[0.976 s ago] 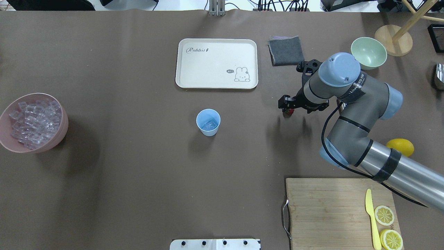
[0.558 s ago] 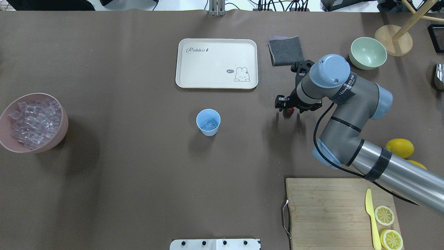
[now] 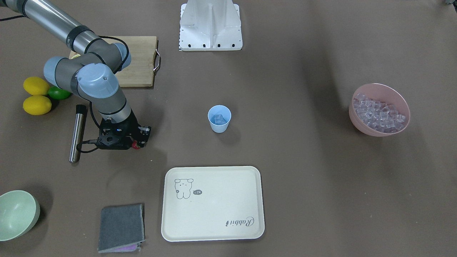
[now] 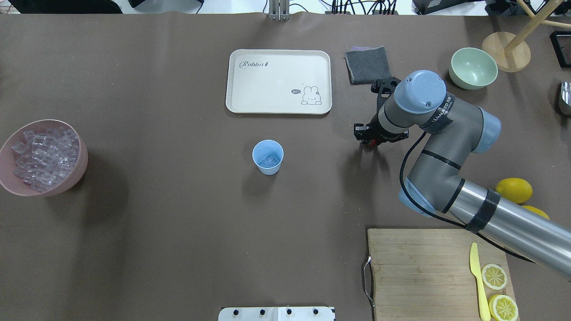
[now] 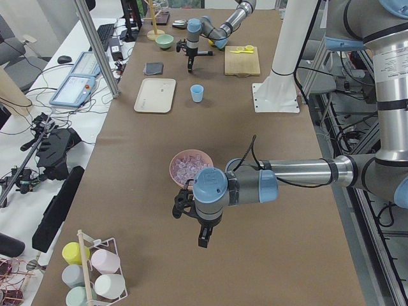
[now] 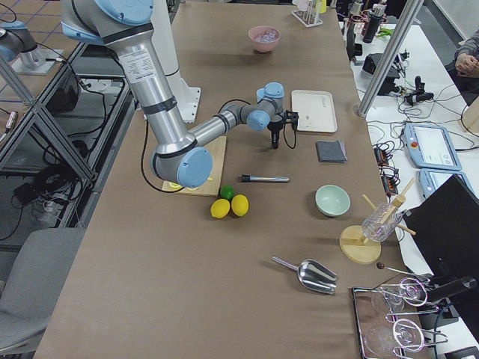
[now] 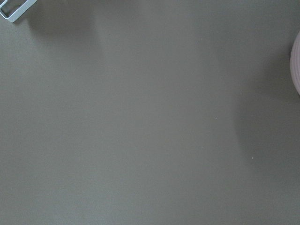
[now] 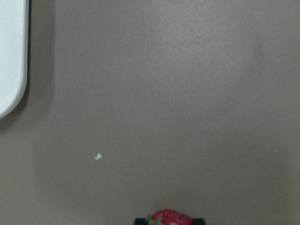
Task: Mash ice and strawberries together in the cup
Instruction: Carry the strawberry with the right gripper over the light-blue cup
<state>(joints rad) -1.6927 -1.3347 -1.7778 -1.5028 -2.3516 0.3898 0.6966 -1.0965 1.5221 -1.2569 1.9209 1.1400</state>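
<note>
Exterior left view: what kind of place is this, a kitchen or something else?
Probably a robotics lab, not a kitchen: robot arm at a covered table, teach pendant and loose cables beside it.

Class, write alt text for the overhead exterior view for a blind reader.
The right gripper holds a strawberry above the brown table, right of a light blue cup containing ice; a pink bowl of ice sits far left.

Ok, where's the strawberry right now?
In the overhead view the strawberry is held in the right claw, over bare table to the right of the cup, near the grey cloth.
</note>
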